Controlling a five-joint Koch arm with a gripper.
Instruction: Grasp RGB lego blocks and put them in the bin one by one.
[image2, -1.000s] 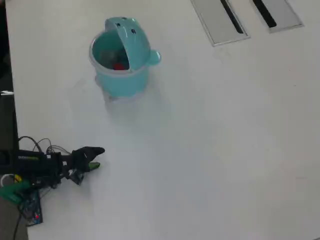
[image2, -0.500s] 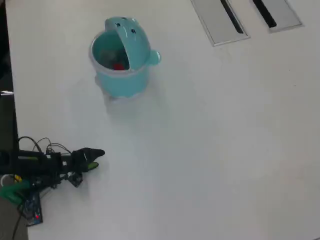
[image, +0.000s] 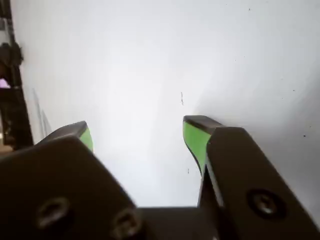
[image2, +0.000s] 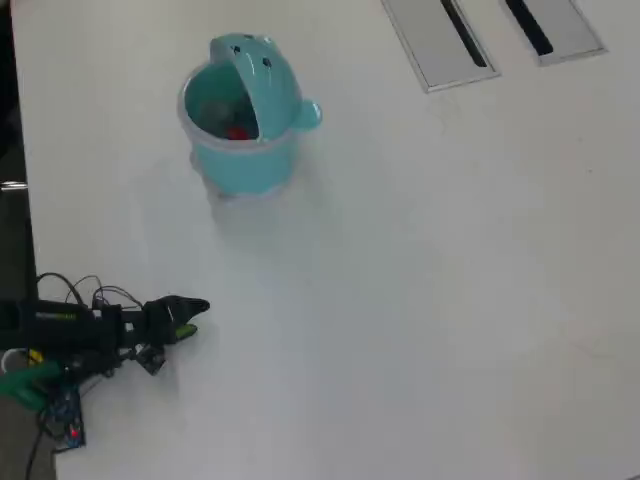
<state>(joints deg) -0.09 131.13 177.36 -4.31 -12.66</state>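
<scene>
One teal bin (image2: 245, 150) on the table (image2: 420, 280), and inside it just one red block (image2: 237, 132) shows. Two grey slotted panels (image2: 440, 40) sit well right of the bin. One arm (image2: 90, 330), below-left of the bin.

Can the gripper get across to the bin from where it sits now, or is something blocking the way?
Probably yes. In the overhead view only bare white table lies between the gripper and the teal bin, and the bin's lid is tipped up. The jaws stand open with nothing between them. Whether the arm stretches that far is unclear.
</scene>
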